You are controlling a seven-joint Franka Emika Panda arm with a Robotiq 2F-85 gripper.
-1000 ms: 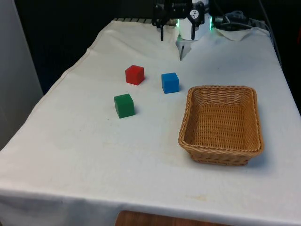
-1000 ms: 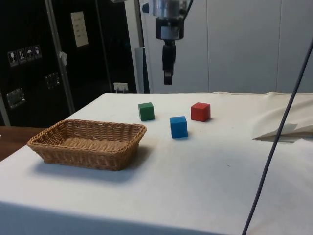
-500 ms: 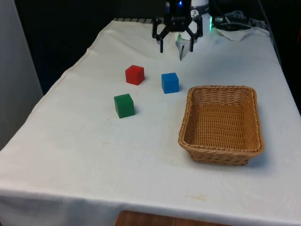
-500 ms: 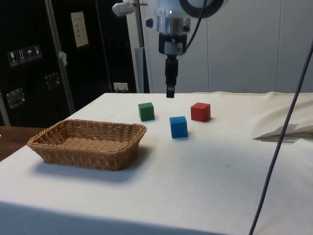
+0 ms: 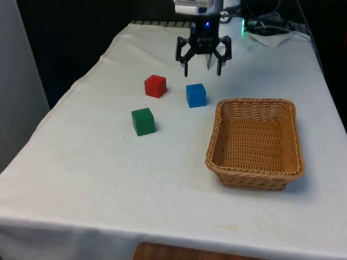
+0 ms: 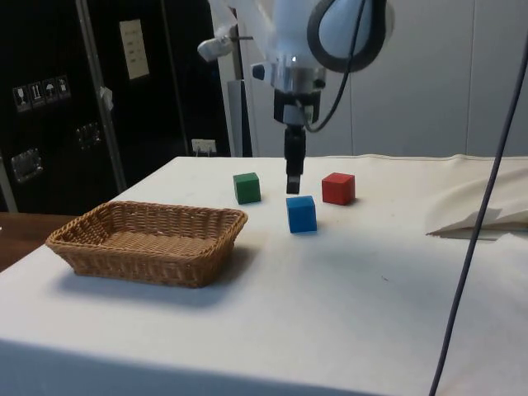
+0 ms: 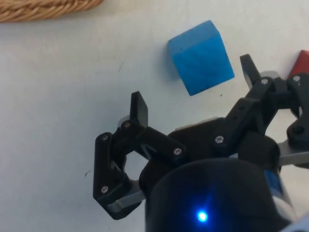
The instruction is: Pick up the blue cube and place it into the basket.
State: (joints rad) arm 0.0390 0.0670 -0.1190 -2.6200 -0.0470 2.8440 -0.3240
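We judge the small solid blue cube light, rigid and flat-sided, best pinched across two opposite vertical faces. It sits on the white-clothed surface between the red cube and the woven wicker basket. Our black end effector hangs spread above it, pinching nothing. The wrist view shows the cube skewed to the fingers; the side view shows the gap above it.

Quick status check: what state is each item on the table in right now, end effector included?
End effector: open, empty, in the air above the blue cube.
Blue cube: on the cloth, not gripped.
Red cube: on the cloth, untouched.
Green cube: on the cloth, untouched.
Basket: upright, empty.
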